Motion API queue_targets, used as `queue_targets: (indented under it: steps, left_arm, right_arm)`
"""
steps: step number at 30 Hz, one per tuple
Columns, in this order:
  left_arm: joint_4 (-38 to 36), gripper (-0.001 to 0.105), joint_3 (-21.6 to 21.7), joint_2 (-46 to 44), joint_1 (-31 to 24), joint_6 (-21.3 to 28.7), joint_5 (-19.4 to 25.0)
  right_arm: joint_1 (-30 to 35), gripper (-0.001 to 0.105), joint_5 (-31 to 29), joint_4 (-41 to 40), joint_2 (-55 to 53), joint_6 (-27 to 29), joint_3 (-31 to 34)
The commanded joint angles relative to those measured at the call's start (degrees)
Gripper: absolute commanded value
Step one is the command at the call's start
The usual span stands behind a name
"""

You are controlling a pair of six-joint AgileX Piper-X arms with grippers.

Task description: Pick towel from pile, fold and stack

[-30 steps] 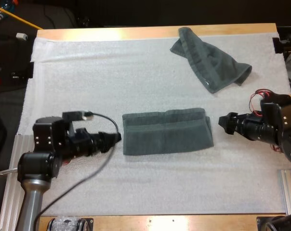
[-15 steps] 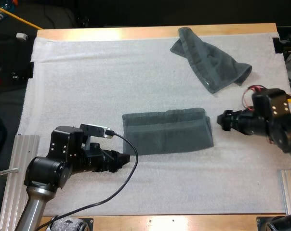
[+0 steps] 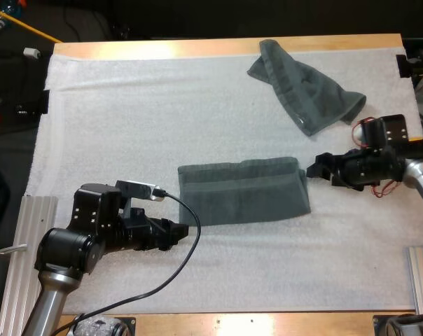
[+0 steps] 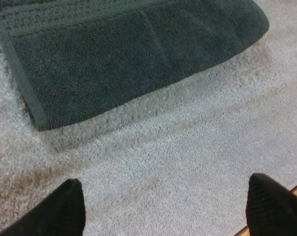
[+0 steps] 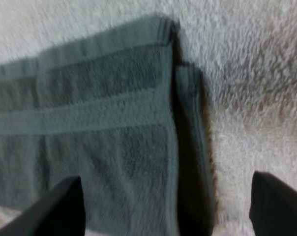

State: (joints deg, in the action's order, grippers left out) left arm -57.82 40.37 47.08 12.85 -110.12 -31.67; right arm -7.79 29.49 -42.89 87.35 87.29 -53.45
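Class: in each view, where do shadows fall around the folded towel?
High view: the folded towel casts only a faint shadow on the white mat; left wrist view: soft shadow band along its edge; right wrist view: dark shadow between layers at its end.

Left end effector [image 3: 178, 230] high and right end effector [image 3: 314, 170] low, pointed toward each other, both spread wide.

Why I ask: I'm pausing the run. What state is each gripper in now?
Left gripper: open, holding nothing, by a corner of the folded towel.
Right gripper: open, holding nothing, at the towel's other end.
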Motion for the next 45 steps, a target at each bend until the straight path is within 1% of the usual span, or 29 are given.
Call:
queue_targets:
  steps: [1,5,9,15,18,20,21,24,26,27,28,29,30,32,33,35,36,38,39,41,42,44,45]
  left_arm:
    - [-0.2,0.066,0.6,-0.3,0.3,-0.5,0.7]
    - [-0.2,0.066,0.6,-0.3,0.3,-0.5,0.7]
    - [-0.2,0.066,0.6,-0.3,0.3,-0.5,0.7]
    - [-0.2,0.066,0.6,-0.3,0.3,-0.5,0.7]
    - [-0.2,0.066,0.6,-0.3,0.3,-0.5,0.7]
    - [-0.2,0.066,0.6,-0.3,0.3,-0.5,0.7]
    - [-0.2,0.066,0.6,-0.3,0.3,-0.5,0.6]
    - [-0.6,0.066,0.6,-0.3,0.3,-0.5,0.6]
    - [-0.8,0.066,0.6,-0.3,0.3,-0.5,0.6]
    - [-0.8,0.066,0.6,-0.3,0.3,-0.5,0.6]
    - [-0.8,0.066,0.6,-0.3,0.3,-0.5,0.6]
    - [-0.8,0.066,0.6,-0.3,0.3,-0.5,0.6]
    - [-0.9,0.066,0.6,-0.3,0.3,-0.5,0.6]
    - [-1.2,0.066,0.6,-0.3,0.3,-0.4,0.6]
    - [-1.2,0.066,0.6,-0.3,0.3,-0.4,0.6]
    - [-1.2,0.066,0.6,-0.3,0.3,-0.4,0.6]
    - [-1.2,0.066,0.6,-0.3,0.3,-0.4,0.6]
    - [-1.2,0.066,0.6,-0.3,0.3,-0.4,0.6]
    - [-1.2,0.066,0.6,-0.3,0.3,-0.4,0.6]
    - [-1.2,0.066,0.6,-0.3,0.3,-0.4,0.6]
    - [-1.2,0.066,0.6,-0.3,0.3,-0.4,0.6]
    - [-1.2,0.066,0.6,-0.3,0.3,-0.4,0.6]
    - [-1.2,0.066,0.6,-0.3,0.3,-0.4,0.6]
  right_arm:
    - [0.3,0.067,2.3,0.7,1.2,1.2,-0.4]
    - [0.2,0.067,6.4,2.9,5.2,1.2,0.2]
    - [-0.4,0.064,7.0,4.0,7.2,1.2,0.7]
    - [-3.0,0.064,6.8,7.6,8.5,0.0,2.7]
    - [-4.5,0.064,6.3,9.9,9.1,-2.8,3.4]
    - [-5.1,0.064,6.3,11.1,10.3,-5.9,3.5]
    - [-5.2,0.064,6.4,11.2,10.5,-6.4,3.5]
    - [-5.9,0.056,6.4,11.0,10.9,-6.6,3.5]
    - [-6.2,0.045,6.4,10.7,10.9,-6.6,3.5]
    - [-6.2,0.041,6.4,10.5,10.9,-6.6,3.5]
    - [-6.2,0.034,6.0,9.8,10.9,-6.8,3.5]
    - [-6.2,0.025,5.1,8.7,10.7,-7.1,3.5]
    - [-6.2,0.020,4.5,8.1,10.6,-7.0,3.5]
    - [-6.2,0.005,0.6,4.9,9.2,-5.6,3.5]
    - [-6.2,0.002,-1.0,3.6,8.5,-4.9,3.5]
    - [-6.2,0.000,-5.9,0.2,5.5,-2.4,3.5]
    - [-6.2,0.000,-6.6,-0.6,4.3,-1.9,3.5]
    - [-6.2,0.000,-10.5,-4.7,0.8,0.0,3.5]
    - [-6.2,0.000,-12.0,-5.5,0.0,0.4,3.5]
    - [-6.2,0.000,-17.4,-9.0,-3.8,2.0,3.5]
    - [-6.2,0.000,-18.9,-10.3,-4.8,2.4,3.5]
    - [-6.2,0.000,-23.7,-12.8,-8.2,4.2,3.5]
    - [-6.2,0.000,-24.6,-13.2,-9.1,4.6,3.5]
